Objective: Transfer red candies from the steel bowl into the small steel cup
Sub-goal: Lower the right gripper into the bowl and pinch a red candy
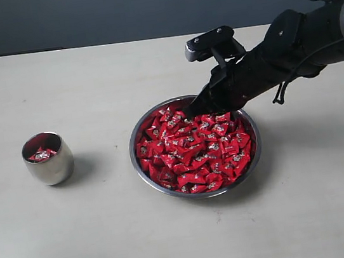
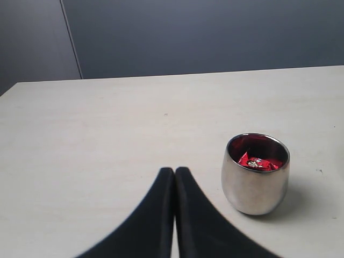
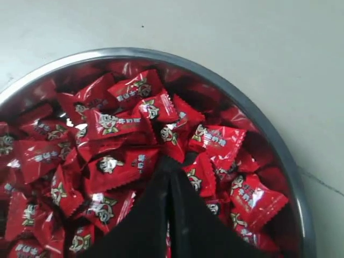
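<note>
The steel bowl is heaped with red candies. My right gripper reaches in from the right and its shut tips hover above the pile near the bowl's far rim. Wrappers lie below the tips, and I cannot tell whether one is pinched. The small steel cup stands upright well left of the bowl, with a few red candies inside. My left gripper is shut and empty above bare table near the cup; the exterior view does not show it.
The pale table stretches between cup and bowl and in front of both. A dark wall runs behind the table's far edge. The right arm hangs over the table right of the bowl.
</note>
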Action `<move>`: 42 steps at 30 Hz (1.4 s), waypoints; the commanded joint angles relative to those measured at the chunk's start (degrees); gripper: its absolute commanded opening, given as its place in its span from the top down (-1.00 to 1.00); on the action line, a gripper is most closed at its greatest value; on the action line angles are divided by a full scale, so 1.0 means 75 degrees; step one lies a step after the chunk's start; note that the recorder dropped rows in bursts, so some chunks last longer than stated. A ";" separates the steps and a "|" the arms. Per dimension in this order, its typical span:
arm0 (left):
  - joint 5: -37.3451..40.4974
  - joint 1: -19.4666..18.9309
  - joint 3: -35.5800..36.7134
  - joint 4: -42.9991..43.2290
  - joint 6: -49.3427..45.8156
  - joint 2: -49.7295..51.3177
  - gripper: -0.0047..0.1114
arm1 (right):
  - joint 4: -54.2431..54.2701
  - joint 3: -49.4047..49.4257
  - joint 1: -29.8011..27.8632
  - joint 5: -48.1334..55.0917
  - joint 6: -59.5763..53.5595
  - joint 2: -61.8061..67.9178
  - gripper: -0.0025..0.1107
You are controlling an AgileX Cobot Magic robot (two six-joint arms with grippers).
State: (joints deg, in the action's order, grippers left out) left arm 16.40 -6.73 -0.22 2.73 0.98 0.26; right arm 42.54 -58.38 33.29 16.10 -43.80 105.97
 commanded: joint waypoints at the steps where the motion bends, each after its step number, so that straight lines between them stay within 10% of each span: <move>1: -0.0012 -0.0004 0.0029 -0.0017 0.0019 -0.0034 0.91 | 0.0073 -0.0049 -0.0079 0.0348 0.0088 0.0011 0.97; 7: -0.0012 -0.0004 0.0029 -0.0017 0.0019 -0.0034 0.91 | -0.0727 -0.0049 -0.0079 0.0662 0.0814 0.0011 0.94; 11: -0.0012 -0.0004 0.0029 -0.0017 0.0019 -0.0034 0.91 | -0.2177 -0.0049 -0.0079 0.0890 0.2589 0.0011 0.28; 22: -0.0012 -0.0004 0.0029 -0.0017 0.0019 -0.0034 0.91 | -0.4072 -0.0049 -0.0173 0.1248 0.5363 0.0027 0.35; 42: -0.0012 -0.0004 0.0029 -0.0017 0.0019 -0.0034 0.91 | -0.2388 -0.0049 -0.0339 0.0937 0.6099 0.0128 0.35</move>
State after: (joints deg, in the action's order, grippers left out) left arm 16.40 -6.73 -0.22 2.73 0.98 0.26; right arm 24.25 -58.48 31.15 24.08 2.06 106.44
